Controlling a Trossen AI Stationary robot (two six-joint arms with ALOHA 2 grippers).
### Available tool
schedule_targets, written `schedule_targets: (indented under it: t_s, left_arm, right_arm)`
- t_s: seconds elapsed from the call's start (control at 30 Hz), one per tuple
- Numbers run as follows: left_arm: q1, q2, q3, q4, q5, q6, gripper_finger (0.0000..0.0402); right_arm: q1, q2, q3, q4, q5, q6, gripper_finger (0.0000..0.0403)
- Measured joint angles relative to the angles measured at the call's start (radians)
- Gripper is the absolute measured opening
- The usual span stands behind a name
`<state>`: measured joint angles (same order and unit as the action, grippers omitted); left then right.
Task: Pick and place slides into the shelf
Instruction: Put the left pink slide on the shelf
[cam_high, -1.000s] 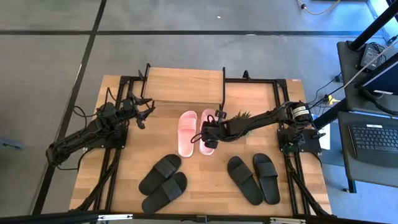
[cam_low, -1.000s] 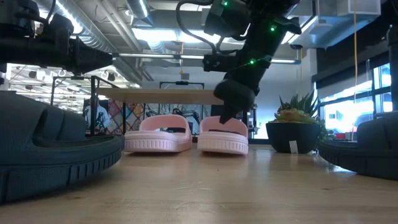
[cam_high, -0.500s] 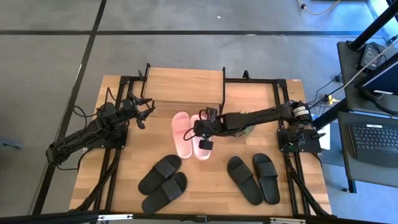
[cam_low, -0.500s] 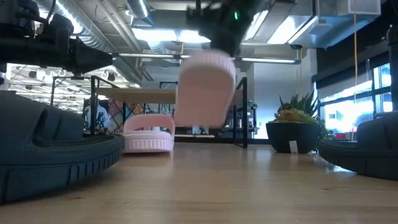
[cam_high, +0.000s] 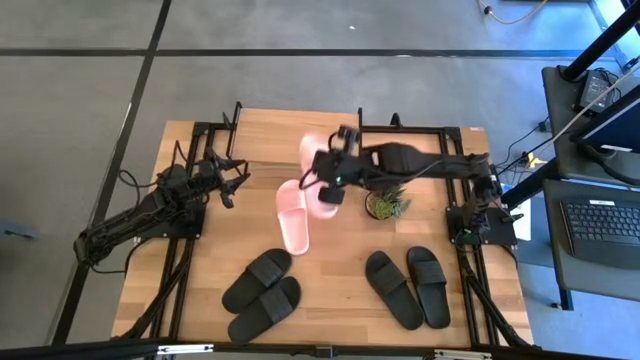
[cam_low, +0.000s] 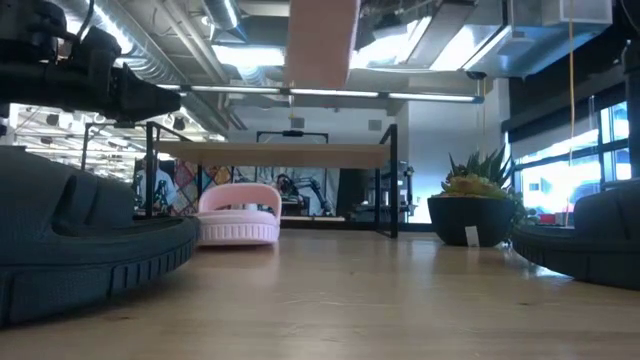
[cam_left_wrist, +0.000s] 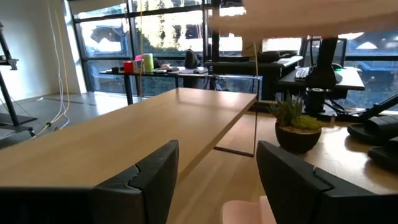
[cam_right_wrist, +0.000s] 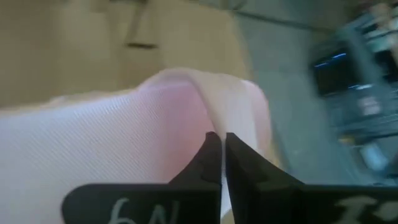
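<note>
My right gripper (cam_high: 327, 180) is shut on one pale pink slide (cam_high: 314, 160), held high over the front right corner of the shelf (cam_high: 290, 135). In the low view this slide (cam_low: 320, 40) is held roughly level above the shelf top (cam_low: 270, 152). The other pink slide (cam_high: 293, 216) lies sole down on the table in front of the shelf. Two black pairs (cam_high: 262, 295) (cam_high: 408, 286) lie near the front edge. My left gripper (cam_high: 228, 182) waits open and empty at the shelf's left; its wrist view shows its fingers apart (cam_left_wrist: 217, 180). My right gripper pinches a thin pink edge of the slide (cam_right_wrist: 214, 121) between its two fingers (cam_right_wrist: 239, 165); it looks like the strap's rim. The arm comes level from the table's right. The slide is lifted clear and held roughly level.
A small potted plant (cam_high: 386, 204) stands on the table just under my right arm. Black metal frames (cam_high: 180, 250) run along both sides of the tabletop. A desk with a keyboard (cam_high: 600, 225) stands beyond the right edge.
My right gripper, shut on the right pink slide, has risen and gone toward the far edge to the shelf's front right corner. The slide has been lifted off the table and is held roughly level. The other pink slide has shifted a little to the left.
</note>
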<state>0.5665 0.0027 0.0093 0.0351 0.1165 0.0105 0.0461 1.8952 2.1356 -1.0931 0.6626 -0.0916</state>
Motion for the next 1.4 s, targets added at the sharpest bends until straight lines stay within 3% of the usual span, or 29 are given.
schedule_targets:
  t_s: [0.23,0.53,0.83,1.1,1.4]
  left_arm:
    - [0.0,0.0,0.0,-0.002,0.0,0.0,0.0208]
    - [0.0,0.0,0.0,-0.002,-0.003,0.0,0.0208]
    - [0.0,0.0,0.0,-0.002,-0.04,0.002,0.0208]
    - [0.0,0.0,0.0,-0.005,-0.115,0.002,0.0208]
    - [0.0,0.0,0.0,-0.006,-0.126,0.002,0.0208]
  right_arm:
    - [-0.14,-0.001,0.024,-0.005,0.022,-0.179,0.0006]
    - [-0.329,0.0,-0.145,0.085,-0.08,-0.269,0.0006]
    - [-0.363,0.0,-0.264,0.191,-0.148,-0.308,0.0006]
    - [-0.384,0.0,-0.276,0.212,-0.158,-0.322,0.0006]
    - [-0.392,0.0,-0.276,0.205,-0.186,-0.395,0.0006]
